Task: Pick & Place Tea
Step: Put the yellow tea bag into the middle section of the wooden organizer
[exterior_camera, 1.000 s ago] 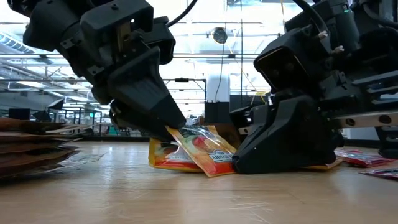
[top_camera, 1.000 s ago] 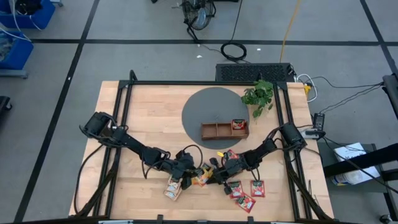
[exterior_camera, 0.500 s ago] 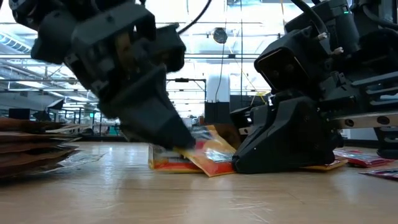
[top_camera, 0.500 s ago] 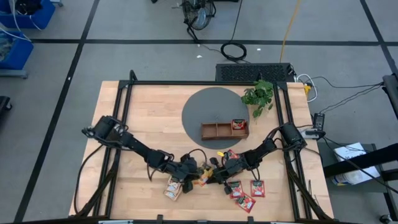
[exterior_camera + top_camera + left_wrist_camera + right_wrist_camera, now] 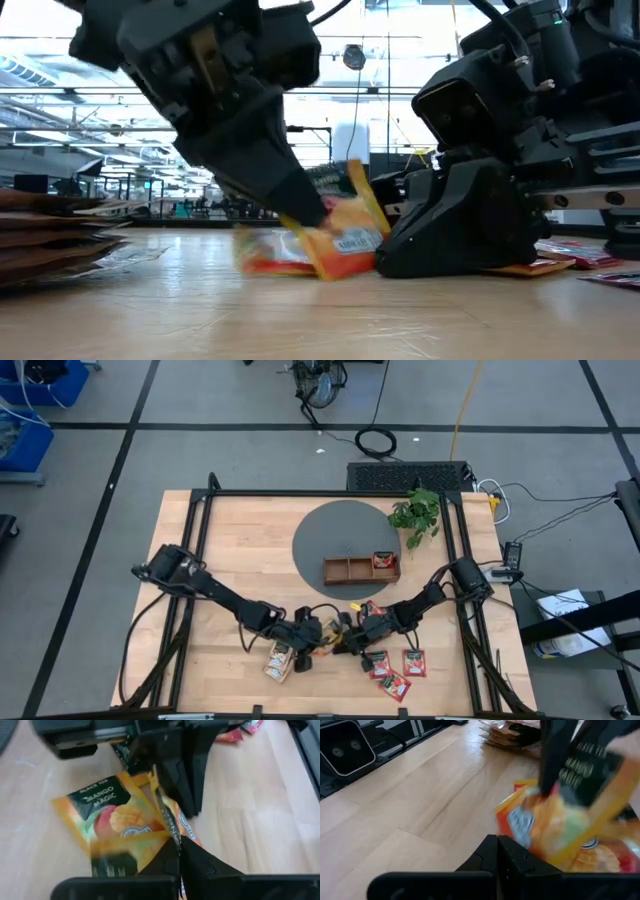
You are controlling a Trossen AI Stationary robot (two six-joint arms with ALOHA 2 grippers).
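Near the table's front, between the two arms, lie at least three orange tea sachets. Some lie flat on the wood. One stands tipped up on edge, and my left gripper [image 5: 177, 847] is shut on it. My right gripper [image 5: 497, 851] is shut and low at the tabletop, right beside them [image 5: 345, 641]. Red sachets [image 5: 394, 670] lie near the front edge on the right. Pale ones [image 5: 278, 660] are piled on the left. One red sachet [image 5: 382, 560] sits in the wooden tray's [image 5: 345, 572] right compartment. My left gripper pinches one edge of the orange sachet [image 5: 169, 827] between its two fingers, slanting down from the table's left side. The sachet stands steeply on edge beyond the fingertips, its lower corner [image 5: 328, 272] down by the flat sachets. My right gripper's fingertips are at the tabletop next to the sachets; whether they touch one, I cannot tell.
The tray stands on a round grey mat [image 5: 330, 530] at the table's middle back. A small green plant [image 5: 415, 515] is at its right. Black frame rails [image 5: 195, 560] run along the table's sides. Bare wood lies at the left and the near middle.
My left gripper has gone a little toward the table's right edge, closer to my right gripper, and has rolled. The orange sachet at its tips has tipped up from a low slant to nearly upright, while its lower edge has stayed down by the table.
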